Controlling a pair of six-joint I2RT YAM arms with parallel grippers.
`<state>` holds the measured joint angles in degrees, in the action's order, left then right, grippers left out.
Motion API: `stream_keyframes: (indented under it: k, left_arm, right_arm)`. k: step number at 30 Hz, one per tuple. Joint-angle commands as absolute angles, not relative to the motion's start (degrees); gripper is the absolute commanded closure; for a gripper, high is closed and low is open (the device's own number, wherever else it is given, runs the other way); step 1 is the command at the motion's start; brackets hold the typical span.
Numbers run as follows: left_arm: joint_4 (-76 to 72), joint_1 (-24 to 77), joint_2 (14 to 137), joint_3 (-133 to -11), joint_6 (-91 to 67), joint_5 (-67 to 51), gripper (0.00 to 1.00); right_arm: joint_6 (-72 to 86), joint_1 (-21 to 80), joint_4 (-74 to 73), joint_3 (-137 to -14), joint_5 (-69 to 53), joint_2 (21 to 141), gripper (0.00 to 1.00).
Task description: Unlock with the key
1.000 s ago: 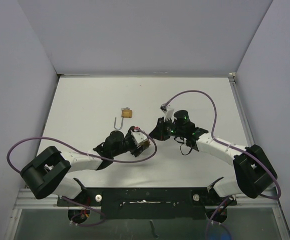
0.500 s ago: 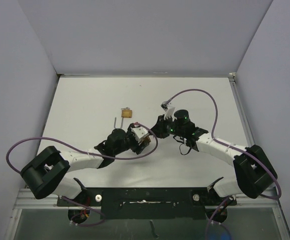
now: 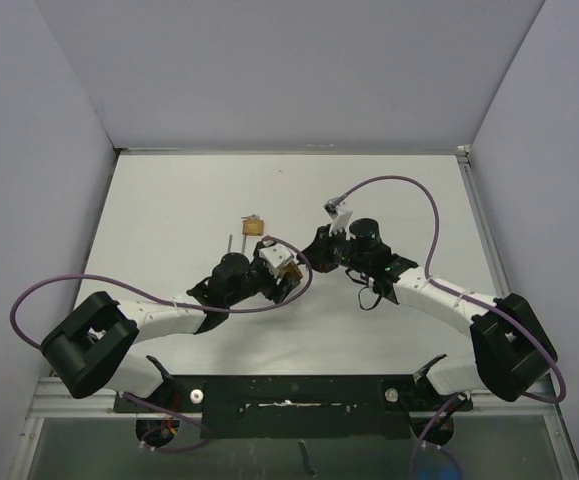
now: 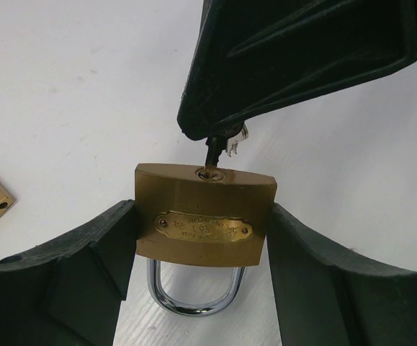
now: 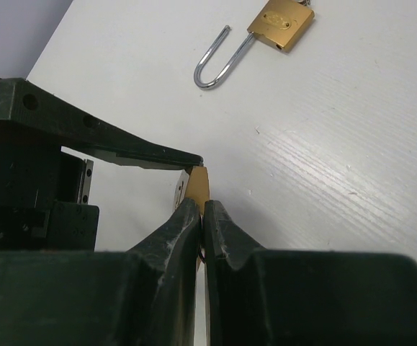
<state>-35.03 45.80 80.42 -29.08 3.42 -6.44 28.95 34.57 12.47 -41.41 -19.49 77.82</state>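
On the white table (image 3: 169,200), just beyond the arms and slightly left, a second padlock (image 3: 253,227) lies with its steel shackle swung open. The left gripper (image 4: 201,238) clamps the sides of a rectangular brass padlock (image 4: 204,198). Its chrome shackle is closed, and the engraving on its oval nameplate is too small to read. The dark key (image 4: 212,151) stands in its keyhole, pinched between the right gripper's (image 5: 202,216) black fingers.

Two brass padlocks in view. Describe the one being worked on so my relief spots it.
On the white table, look mid-table where both arm tips meet. The left gripper clamps a brass padlock with a closed chrome shackle, and the right gripper holds a dark key in its keyhole. The other brass padlock lies behind, shackle swung open.
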Motion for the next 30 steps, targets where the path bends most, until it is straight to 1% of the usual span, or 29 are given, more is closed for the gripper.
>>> stream_keyframes:
  k: [1,8,14,24,30]
  left_arm:
    - [-52.6,43.3,77.0,-33.8,0.0,-2.6,1.0]
    - [-52.5,43.3,78.1,-34.7,-1.0,-1.3,1.0]
    - [-50.2,42.4,79.2,-36.3,-0.4,-1.0,1.0]
    - [-63.9,42.4,80.0,-31.9,0.3,-5.4,1.0]
    - [-67.2,42.4,80.2,-30.9,1.1,-9.2,1.0]
  right_arm:
    - [29.5,36.5,9.8,-40.6,-21.1,76.8,1.0]
    - [30.1,37.3,10.8,-41.3,-21.4,77.2,1.0]
    - [30.2,38.5,9.8,-41.5,-20.2,75.1,1.0]
    - [30.6,38.6,9.1,-41.1,-18.3,77.5,1.0]
    - [31.0,38.5,9.7,-41.6,-17.9,78.5,1.0]
